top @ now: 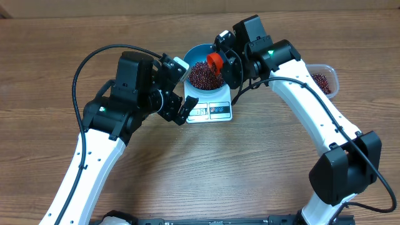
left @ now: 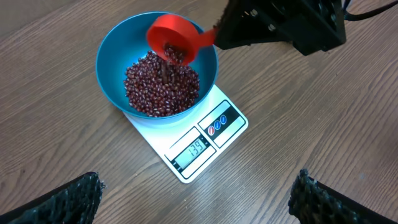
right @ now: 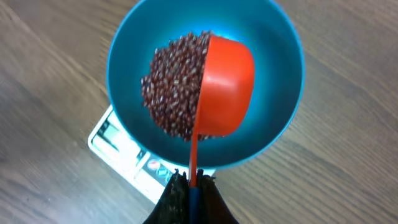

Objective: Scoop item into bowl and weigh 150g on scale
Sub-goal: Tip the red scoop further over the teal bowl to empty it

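The dark red-brown beans (left: 163, 87) lie in a loose heap inside the blue bowl (left: 109, 59), filling its bottom and climbing partway up its wall. The bowl stands on the white kitchen scale (left: 231, 102), covering most of the platform. The edge with the display (left: 194, 149) and the 3 round buttons stays clear, and the display seems to read 139.

A red measuring scoop (left: 173, 38) hangs over the bowl's far rim, tipped mouth-down, with a few beans spilling from it onto the heap. The right gripper (right: 189, 194) has its 2 fingers pinched tight on the scoop's thin handle.

The left gripper (top: 180, 87) hovers just beside the scale on the left, its jaws spread as wide as they go and holding nothing. In its wrist view the 2 fingertips (left: 71, 196) frame the scale from either side, apart from it.

Well off to the right, a clear plastic tub (top: 333, 70) with more beans in it sits on the wooden table (top: 206, 169).
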`<state>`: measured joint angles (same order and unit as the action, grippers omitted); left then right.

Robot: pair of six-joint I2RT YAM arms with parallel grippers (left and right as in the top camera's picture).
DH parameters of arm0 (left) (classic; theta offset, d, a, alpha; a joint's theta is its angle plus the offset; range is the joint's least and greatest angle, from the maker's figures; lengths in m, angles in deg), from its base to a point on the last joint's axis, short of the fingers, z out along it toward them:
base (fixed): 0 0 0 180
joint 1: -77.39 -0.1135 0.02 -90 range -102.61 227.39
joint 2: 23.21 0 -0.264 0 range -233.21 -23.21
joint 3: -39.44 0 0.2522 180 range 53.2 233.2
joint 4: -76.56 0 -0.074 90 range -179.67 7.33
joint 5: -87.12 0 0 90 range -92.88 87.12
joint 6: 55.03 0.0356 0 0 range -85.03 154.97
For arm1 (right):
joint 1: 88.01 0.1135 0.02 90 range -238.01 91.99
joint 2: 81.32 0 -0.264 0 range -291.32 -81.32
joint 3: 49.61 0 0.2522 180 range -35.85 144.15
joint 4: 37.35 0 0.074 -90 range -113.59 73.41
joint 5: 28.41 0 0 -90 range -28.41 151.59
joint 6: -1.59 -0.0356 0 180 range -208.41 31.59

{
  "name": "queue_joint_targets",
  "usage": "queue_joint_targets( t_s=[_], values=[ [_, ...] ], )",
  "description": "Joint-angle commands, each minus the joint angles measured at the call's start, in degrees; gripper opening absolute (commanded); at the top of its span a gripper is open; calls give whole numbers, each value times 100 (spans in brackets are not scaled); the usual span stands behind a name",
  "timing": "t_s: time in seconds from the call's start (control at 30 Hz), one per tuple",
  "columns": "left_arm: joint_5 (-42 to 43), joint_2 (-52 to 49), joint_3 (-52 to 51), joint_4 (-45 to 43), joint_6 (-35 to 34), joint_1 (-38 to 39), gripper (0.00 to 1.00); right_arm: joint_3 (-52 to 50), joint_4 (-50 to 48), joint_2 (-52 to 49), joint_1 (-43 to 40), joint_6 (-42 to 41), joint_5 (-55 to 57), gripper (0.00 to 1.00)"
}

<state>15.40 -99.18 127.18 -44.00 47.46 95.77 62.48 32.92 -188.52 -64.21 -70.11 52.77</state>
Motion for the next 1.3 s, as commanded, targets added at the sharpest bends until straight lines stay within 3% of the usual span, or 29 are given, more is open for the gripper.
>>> queue_joint_targets(
  t_s=[0.0,0.13,0.27,0.37,0.53,0.67,1.27],
  values=[
    [79,66,76,-2,125,4,100,151,4,155,48,229,-81,4],
    [79,66,76,-2,125,2,100,151,-164,155,48,-258,81,4],
    [81,66,76,-2,125,2,100,151,-13,155,63,264,-227,4],
    [79,66,76,-2,125,2,100,151,-184,155,50,-356,223,4],
    [79,66,76,-2,125,2,100,151,87,155,116,446,-101,4],
    [79,66,76,-2,125,2,100,151,-74,155,122,-28,363,4],
    [79,66,76,-2,125,2,100,151,-46,155,122,-35,321,4]
  ],
)
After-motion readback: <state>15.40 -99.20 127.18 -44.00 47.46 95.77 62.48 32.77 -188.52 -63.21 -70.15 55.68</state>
